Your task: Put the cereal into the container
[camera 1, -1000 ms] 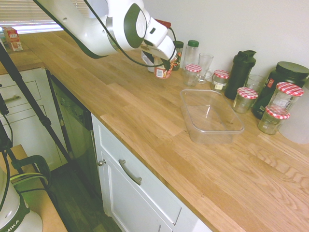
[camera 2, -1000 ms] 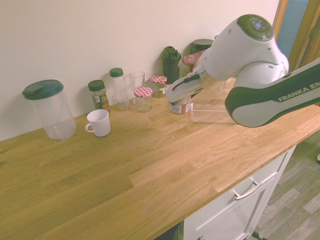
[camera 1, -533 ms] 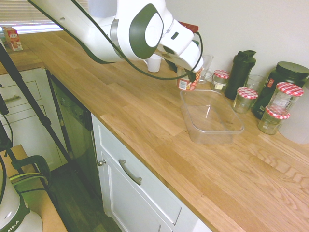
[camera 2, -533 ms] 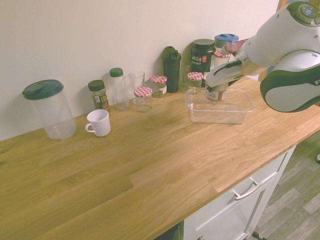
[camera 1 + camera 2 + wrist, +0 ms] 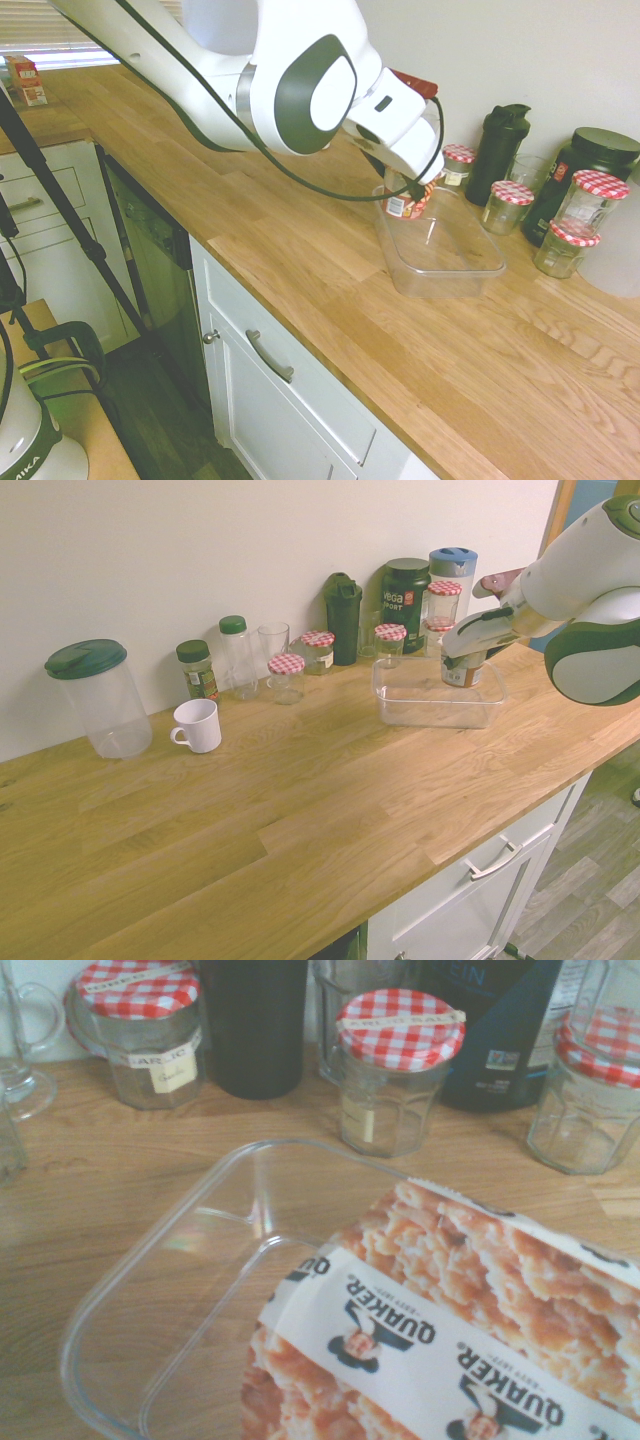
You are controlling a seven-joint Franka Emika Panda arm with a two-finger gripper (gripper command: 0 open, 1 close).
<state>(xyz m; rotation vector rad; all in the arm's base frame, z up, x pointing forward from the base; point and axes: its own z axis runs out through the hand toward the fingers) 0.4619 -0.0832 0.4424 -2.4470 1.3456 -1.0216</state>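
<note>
Kitchen counter [image 5: 300,230] of pale wood is running along a plain wall, with white cupboards [image 5: 300,400] sitting below it. Against the wall I am seeing jars with red-checked lids [image 5: 287,676], dark bottles [image 5: 343,605], a white mug [image 5: 196,725] and a big green-lidded jug [image 5: 98,695] far off to the left in the second exterior view. My gripper [image 5: 405,195] is clamping the cereal cup [image 5: 461,670], hanging tilted just over the near end of the clear container [image 5: 440,245]; its printed wrapper is filling the lower right of the wrist view.
</note>
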